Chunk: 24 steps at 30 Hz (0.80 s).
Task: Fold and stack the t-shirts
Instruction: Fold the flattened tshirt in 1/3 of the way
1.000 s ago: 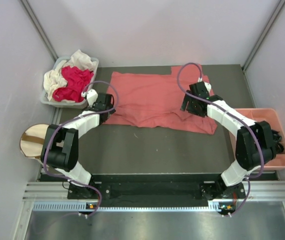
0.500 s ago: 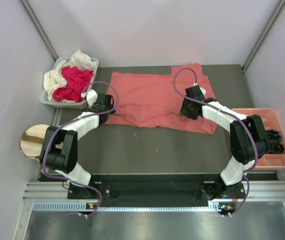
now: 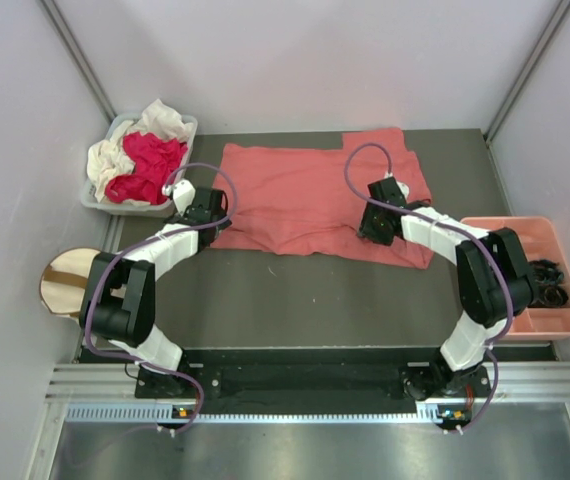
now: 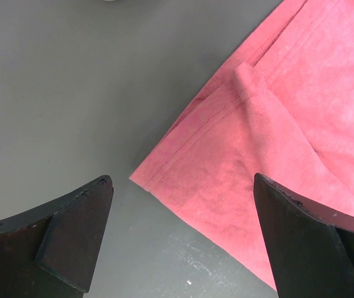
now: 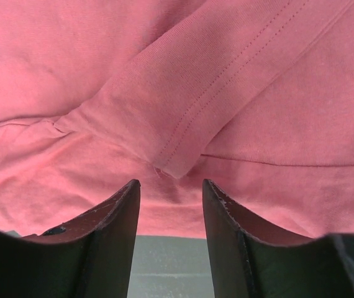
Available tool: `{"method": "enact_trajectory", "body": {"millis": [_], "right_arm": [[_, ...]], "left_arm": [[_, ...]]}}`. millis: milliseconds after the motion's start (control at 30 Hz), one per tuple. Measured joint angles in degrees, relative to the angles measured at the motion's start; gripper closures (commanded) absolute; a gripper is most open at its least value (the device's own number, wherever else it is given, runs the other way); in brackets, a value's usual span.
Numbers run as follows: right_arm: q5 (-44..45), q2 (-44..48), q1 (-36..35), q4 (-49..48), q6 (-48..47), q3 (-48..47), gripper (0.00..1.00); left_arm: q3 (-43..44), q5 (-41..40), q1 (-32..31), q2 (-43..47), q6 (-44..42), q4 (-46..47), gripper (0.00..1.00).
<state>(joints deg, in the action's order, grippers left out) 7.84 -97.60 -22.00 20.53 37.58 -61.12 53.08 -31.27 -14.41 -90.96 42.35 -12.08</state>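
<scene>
Pink t-shirt point(image 3: 315, 200) flat on table point(image 3: 295, 290); L hand point(image 4: 181, 179) wide open, empty, over its near-left corner; R hand point(image 5: 171, 182) half-open, empty, at its sleeve hem point(image 5: 186, 139), so risk is pinching top layer only & bunching cloth.

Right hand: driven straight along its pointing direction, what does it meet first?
The pink t-shirt, at its hemmed sleeve fold straight ahead of the right hand; depth unclear, looks close.

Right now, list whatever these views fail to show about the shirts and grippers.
- Right gripper: hidden under its own wrist in the top view; the wrist view leaves unclear whether it pinches the salmon-pink shirt.
- Magenta shirt and cream shirt: tangled in the bin, top view; count unclear.
- Dark items in the tray: too small, top view.
</scene>
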Motion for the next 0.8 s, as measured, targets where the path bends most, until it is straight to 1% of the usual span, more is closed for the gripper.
{"method": "enact_trajectory", "body": {"millis": [200,300,333,433,800], "right_arm": [[0.0,-2.2,0.0,-1.3,0.1,0.0,0.56],[0.0,-3.3,0.0,-1.3,0.1,0.0,0.6],[0.1,-3.5,0.0,-1.3,0.1,0.0,0.64],[0.2,-3.6,0.0,-1.7,0.0,0.0,0.7],[1.4,-3.8,0.0,-1.7,-0.1,-0.2,0.72]], "left_arm": [[0.0,-0.1,0.0,0.0,0.0,0.0,0.01],[0.0,-0.2,0.0,0.0,0.0,-0.1,0.01],[0.0,-0.3,0.0,0.0,0.0,-0.1,0.01],[0.0,-0.5,0.0,0.0,0.0,-0.1,0.01],[0.0,-0.7,0.0,0.0,0.0,-0.4,0.01]]}}
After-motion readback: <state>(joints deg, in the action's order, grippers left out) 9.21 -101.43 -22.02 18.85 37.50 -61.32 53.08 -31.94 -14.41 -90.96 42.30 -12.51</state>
